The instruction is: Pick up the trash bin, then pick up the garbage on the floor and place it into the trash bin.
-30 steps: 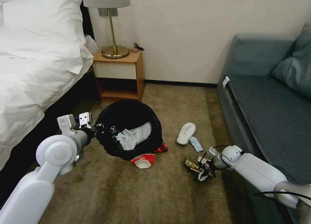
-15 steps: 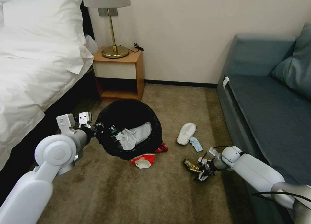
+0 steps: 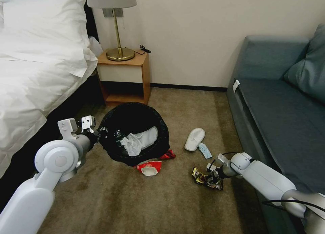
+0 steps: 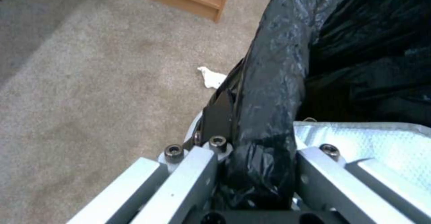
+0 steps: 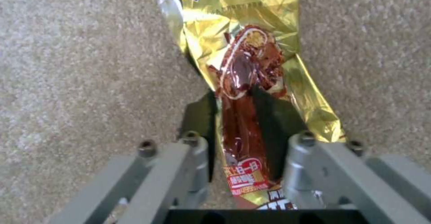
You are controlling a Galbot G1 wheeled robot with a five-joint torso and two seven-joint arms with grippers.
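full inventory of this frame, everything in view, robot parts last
round bin lined with black plastic bag: 1, black, held off the carpet by the left claw before the nightstand, tilted
crumpled white tissue: 1, white, inside the bin
gold foil snack wrapper: 1, gold and red, on carpet in right claw
red-white wrapper: 1, carpet by the bin
small red scrap: 1, at the bin's edge
white slipper: 1, carpet near the sofa
pale blue scrap: 1, beside the slipper
wooden nightstand: 1, by the bed
brass lamp: 1, on the nightstand
white bed: 1, left
grey-blue sofa: 1, right
left claw: shut on the bin's rim
right claw: closing on the wrapper
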